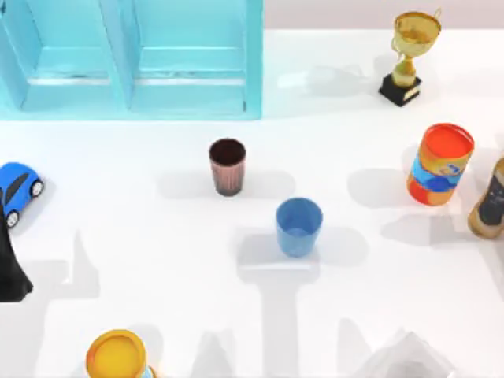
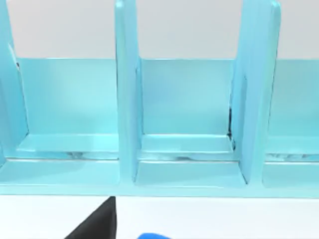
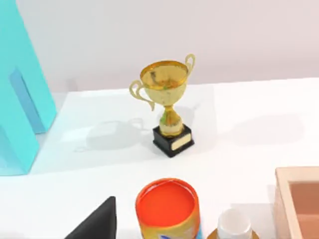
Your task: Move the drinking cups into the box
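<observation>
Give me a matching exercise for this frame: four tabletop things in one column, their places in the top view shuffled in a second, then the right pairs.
Things:
1. maroon ribbed cup
2. blue cup
3. gold trophy
4. blue toy car

Places:
A. far right corner of the table
B. left edge of the table
C. just in front of the turquoise box
D. middle of the table, nearer than the other cup

Pairs: 1-C, 2-D, 3-A, 4-B
</observation>
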You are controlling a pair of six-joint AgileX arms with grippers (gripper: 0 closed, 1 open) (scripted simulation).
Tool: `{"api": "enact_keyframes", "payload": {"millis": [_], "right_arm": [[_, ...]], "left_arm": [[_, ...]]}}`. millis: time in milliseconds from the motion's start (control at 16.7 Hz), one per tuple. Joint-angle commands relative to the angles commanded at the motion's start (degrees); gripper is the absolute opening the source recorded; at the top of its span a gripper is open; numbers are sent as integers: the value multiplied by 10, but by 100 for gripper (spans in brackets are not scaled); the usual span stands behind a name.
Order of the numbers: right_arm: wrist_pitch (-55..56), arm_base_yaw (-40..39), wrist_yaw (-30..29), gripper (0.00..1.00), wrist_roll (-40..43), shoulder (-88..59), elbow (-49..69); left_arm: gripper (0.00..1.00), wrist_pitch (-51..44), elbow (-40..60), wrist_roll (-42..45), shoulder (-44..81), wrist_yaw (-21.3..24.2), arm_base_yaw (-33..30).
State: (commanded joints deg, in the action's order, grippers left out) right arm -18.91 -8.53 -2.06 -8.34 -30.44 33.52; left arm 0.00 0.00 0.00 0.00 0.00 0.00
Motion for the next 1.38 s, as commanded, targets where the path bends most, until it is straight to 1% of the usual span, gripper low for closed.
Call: {"api": "enact_keyframes", "payload": {"millis": [240, 960, 1200, 1380], "right_arm": [[-136, -60, -15, 100, -57, -219, 235], [-568, -250, -70, 100, -245, -926, 1017], [-674, -296, -87, 100, -295, -1105, 1225], [-730, -321, -96, 100, -323, -1201, 1340]], "left_arm": [[100, 0, 0, 0, 0, 0, 0], [100, 0, 0, 0, 0, 0, 0], [100, 0, 0, 0, 0, 0, 0], [100, 0, 0, 0, 0, 0, 0]]}}
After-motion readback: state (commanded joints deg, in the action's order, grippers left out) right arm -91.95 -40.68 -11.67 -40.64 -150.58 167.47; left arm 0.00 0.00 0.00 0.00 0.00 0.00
